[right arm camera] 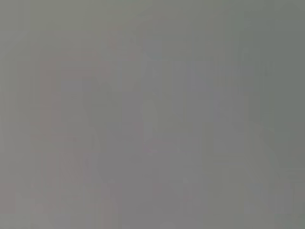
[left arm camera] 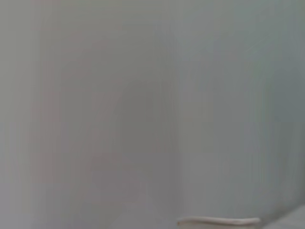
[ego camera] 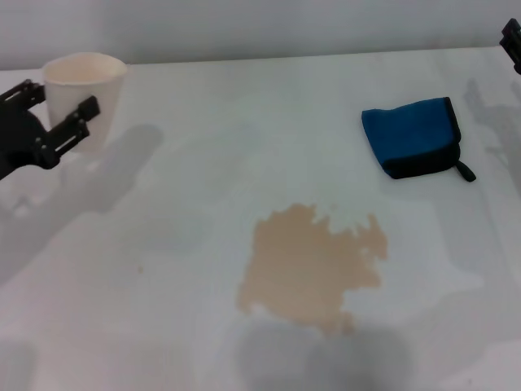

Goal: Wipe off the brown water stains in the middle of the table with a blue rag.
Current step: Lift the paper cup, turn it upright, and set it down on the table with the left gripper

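Observation:
The brown water stains (ego camera: 311,267) form one tan blotch with ragged edges in the middle of the white table (ego camera: 203,179). The blue rag (ego camera: 411,137), with black trim and a small loop tab, lies flat at the back right, apart from the blotch. My left gripper (ego camera: 62,98) is at the far left, its black fingers (ego camera: 75,122) closed around a white paper cup. Only a sliver of my right gripper (ego camera: 511,41) shows at the far right edge, behind the rag. The right wrist view shows nothing distinct.
A white paper cup (ego camera: 91,81) is held upright at the back left in my left gripper. A thin white curved rim (left arm camera: 219,221) shows in the left wrist view. A grey wall runs behind the table's far edge.

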You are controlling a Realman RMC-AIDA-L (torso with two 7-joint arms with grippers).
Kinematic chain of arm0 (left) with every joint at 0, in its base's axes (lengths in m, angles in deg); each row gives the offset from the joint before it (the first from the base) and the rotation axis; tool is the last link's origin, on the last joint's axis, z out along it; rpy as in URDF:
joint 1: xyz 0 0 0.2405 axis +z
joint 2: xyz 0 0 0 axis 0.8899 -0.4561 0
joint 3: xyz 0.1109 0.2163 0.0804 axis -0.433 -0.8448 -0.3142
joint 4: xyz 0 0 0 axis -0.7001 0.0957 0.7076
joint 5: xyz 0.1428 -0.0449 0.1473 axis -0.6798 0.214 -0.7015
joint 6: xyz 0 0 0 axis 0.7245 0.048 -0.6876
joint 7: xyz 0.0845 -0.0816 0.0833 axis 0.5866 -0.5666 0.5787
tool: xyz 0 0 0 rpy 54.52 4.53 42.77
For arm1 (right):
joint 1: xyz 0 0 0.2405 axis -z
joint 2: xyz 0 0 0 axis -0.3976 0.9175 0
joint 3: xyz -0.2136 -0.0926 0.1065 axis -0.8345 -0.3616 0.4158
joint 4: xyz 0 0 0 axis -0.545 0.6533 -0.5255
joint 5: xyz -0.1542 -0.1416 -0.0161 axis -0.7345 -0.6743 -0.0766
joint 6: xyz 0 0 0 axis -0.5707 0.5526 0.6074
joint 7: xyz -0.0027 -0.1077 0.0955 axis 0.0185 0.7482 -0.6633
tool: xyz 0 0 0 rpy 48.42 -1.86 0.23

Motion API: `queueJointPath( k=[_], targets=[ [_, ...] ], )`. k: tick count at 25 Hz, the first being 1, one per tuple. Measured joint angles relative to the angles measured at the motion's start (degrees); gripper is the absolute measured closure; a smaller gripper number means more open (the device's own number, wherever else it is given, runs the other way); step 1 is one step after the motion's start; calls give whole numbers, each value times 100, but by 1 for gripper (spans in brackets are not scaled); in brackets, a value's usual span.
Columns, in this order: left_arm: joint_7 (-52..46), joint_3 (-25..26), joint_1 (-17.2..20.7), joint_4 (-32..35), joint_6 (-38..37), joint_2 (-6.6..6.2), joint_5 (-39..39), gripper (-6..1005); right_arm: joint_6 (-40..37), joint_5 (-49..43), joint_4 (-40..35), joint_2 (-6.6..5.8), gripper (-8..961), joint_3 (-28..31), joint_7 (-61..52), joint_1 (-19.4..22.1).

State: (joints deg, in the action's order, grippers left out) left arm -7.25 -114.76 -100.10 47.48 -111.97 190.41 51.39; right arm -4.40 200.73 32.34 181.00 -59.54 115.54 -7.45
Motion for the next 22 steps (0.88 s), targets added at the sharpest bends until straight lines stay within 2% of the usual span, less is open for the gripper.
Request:
queueJointPath(
  k=[9,14,18,22],
  targets=[
    [1376,1,484,1334,1152,21,1202,456,-6,-9,-30,-14,111,-10,0,14],
    [2436,0,524,2089,2223,35,1545,497,-16,-9,-37,-17,111,-10,0,27],
    [3124,1,511,2486,2769,51,1774,531,-18,-9,-38,-17,111,-10,0,32],
    [3324,1,483,2676,3050,54,1884,573,-25,-8,-38,-17,112,-10,0,31]
  ],
)
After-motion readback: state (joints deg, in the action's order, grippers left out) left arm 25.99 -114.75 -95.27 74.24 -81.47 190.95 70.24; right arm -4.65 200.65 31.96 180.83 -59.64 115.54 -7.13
